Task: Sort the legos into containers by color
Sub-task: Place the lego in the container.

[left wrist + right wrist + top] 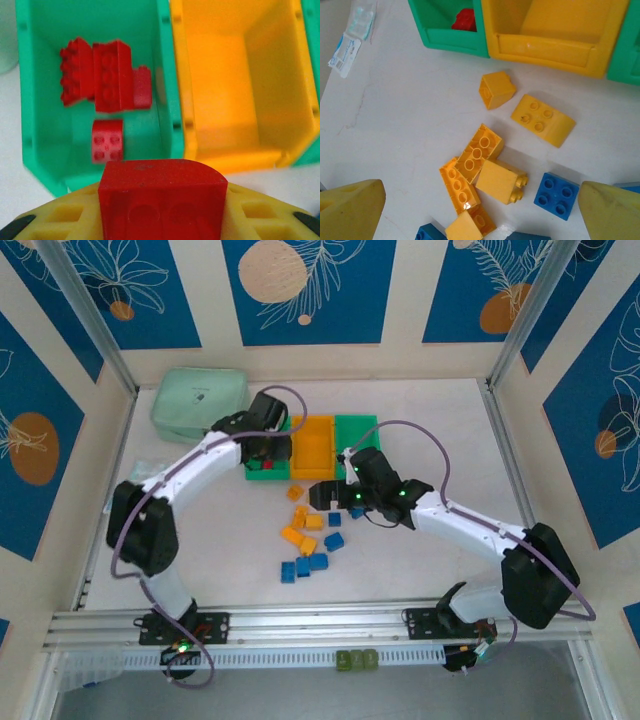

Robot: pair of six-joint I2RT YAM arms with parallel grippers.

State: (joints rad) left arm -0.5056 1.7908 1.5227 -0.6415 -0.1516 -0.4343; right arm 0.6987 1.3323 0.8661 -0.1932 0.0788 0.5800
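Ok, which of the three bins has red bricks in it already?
The green bin at the left end of the row: several red bricks lie inside it. The orange-yellow bin beside it looks bare inside.

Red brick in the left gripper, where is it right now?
In the left wrist view, the red brick sits clamped in the left gripper at the near rim of the left green bin, beside the orange bin.
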